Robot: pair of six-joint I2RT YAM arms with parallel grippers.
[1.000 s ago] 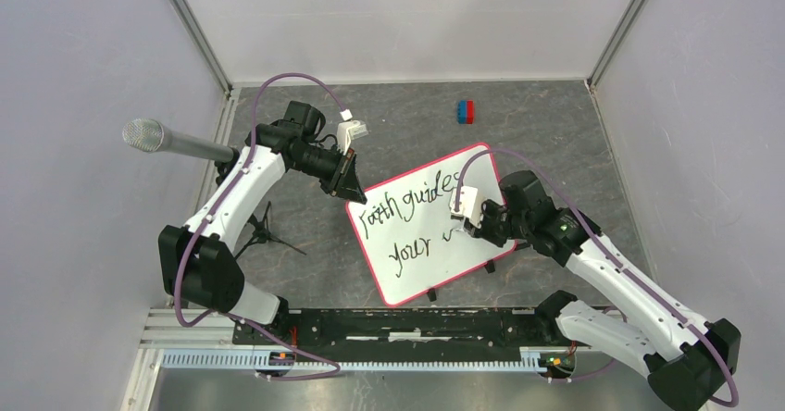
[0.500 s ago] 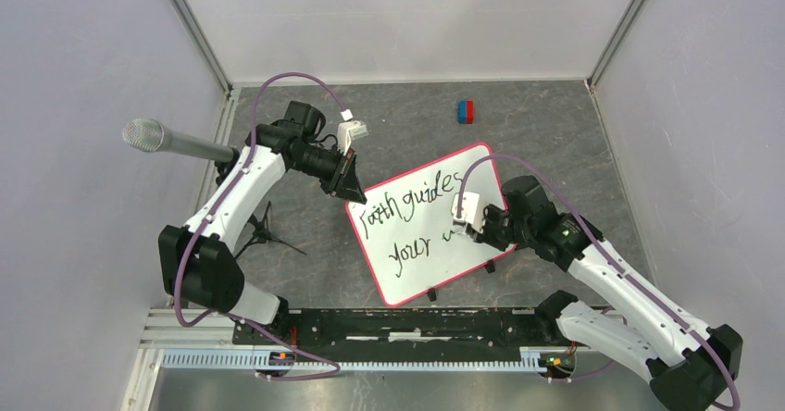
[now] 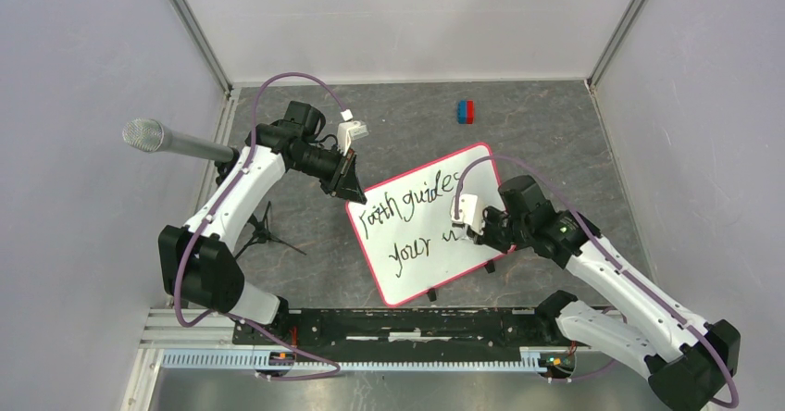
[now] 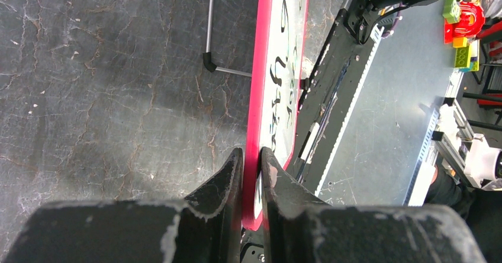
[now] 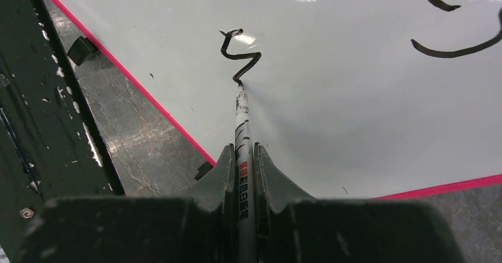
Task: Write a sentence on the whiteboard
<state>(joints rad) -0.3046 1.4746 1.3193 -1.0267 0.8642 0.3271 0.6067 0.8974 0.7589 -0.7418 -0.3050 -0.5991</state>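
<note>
At the left, the left gripper [image 4: 251,156] is closed tight on the red rim at a corner of the whiteboard [image 3: 424,278], which stands propped at a slant on the grey table [image 3: 555,133] between the arms, bearing the sentence [image 3: 409,207] partly written, while the right gripper [image 5: 241,151] clamps a marker [image 5: 241,118] whose tip touches the board.

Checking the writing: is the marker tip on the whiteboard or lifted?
On. The marker tip meets the whiteboard at the end of a black stroke.

Microphone [image 3: 148,136], red-blue block [image 3: 465,111]
</note>
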